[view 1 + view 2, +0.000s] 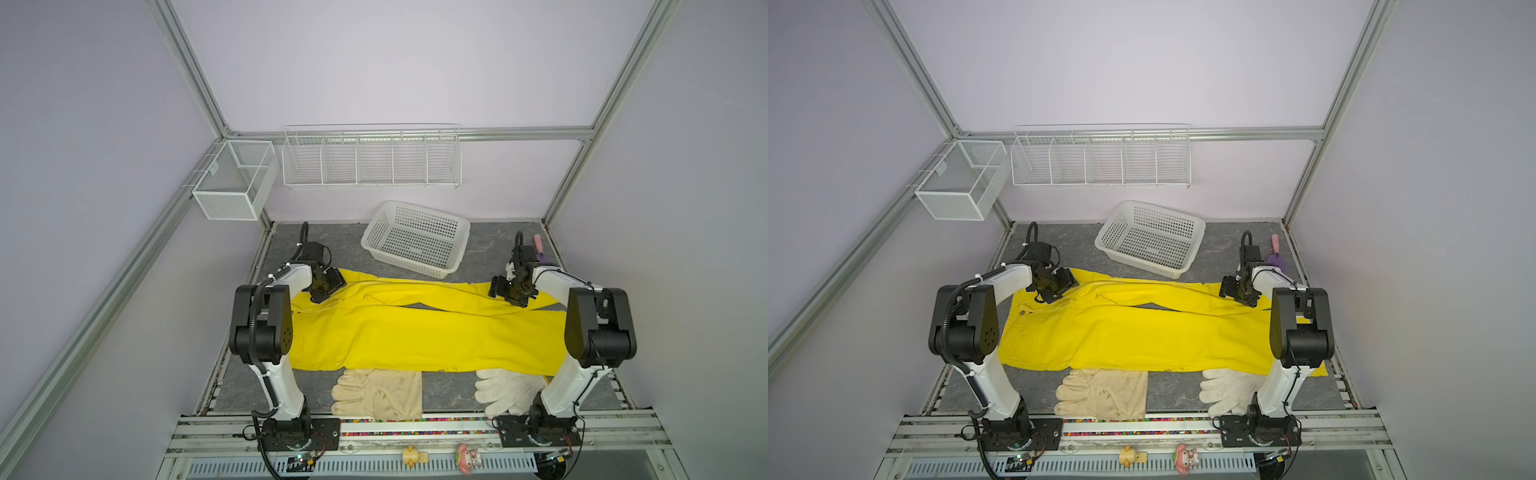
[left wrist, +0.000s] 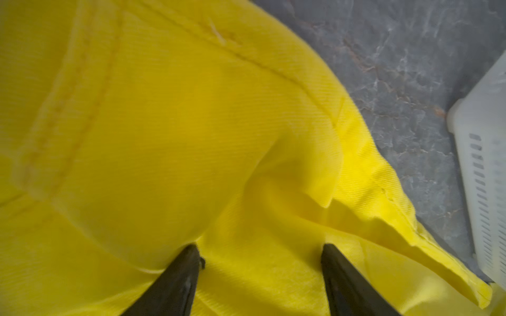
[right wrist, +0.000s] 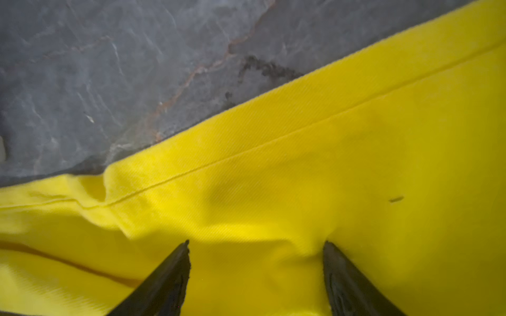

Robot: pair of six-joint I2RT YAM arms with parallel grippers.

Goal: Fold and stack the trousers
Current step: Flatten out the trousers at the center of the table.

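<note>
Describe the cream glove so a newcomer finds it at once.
Find the yellow trousers spread across the table. Two gloves lie along their near edge. The cream glove lies toward the left arm, smooth and beige, unlike the whiter knitted glove by the right arm.

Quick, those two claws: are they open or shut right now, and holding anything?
Left gripper: open, tips down on the yellow trousers, nothing pinched.
Right gripper: open, tips down on the same trousers, nothing pinched.
</note>
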